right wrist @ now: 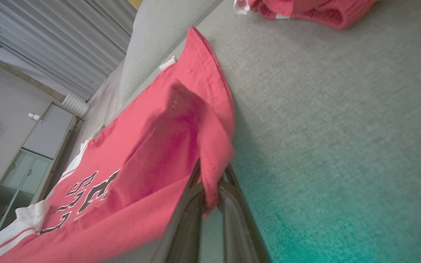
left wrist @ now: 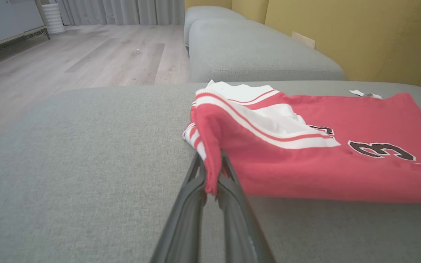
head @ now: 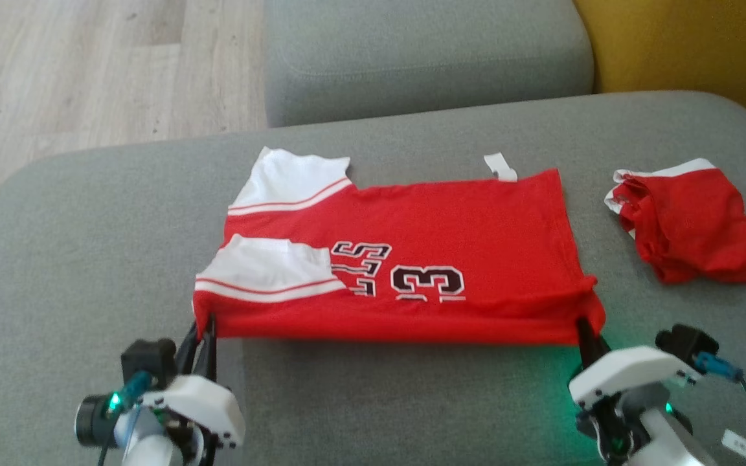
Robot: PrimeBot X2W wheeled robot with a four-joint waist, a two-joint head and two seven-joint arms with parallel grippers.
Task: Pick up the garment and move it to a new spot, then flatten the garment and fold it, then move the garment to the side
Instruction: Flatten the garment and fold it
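Observation:
A red garment [head: 451, 259] with white sleeves and black number print lies spread on the grey sofa seat [head: 88, 259], folded over along its near edge. My left gripper [head: 206, 327] is shut on the near left corner of the garment [left wrist: 269, 160], by the sleeve end. At the near right corner my right gripper [head: 585, 327] is shut on the hem of the garment [right wrist: 152, 160]. The near edge hangs stretched between the two grippers, slightly raised off the seat. Dark fingers [left wrist: 228, 182] pinch the cloth in the left wrist view, and fingers [right wrist: 232, 197] do so in the right wrist view.
A second red cloth [head: 690, 223] lies crumpled on the seat to the right. Another grey cushion [head: 425, 52] stands behind, beside a yellow wall [head: 684, 45]. Wooden floor [head: 88, 71] lies beyond the seat's left edge. A green glow falls on the seat near my right wrist.

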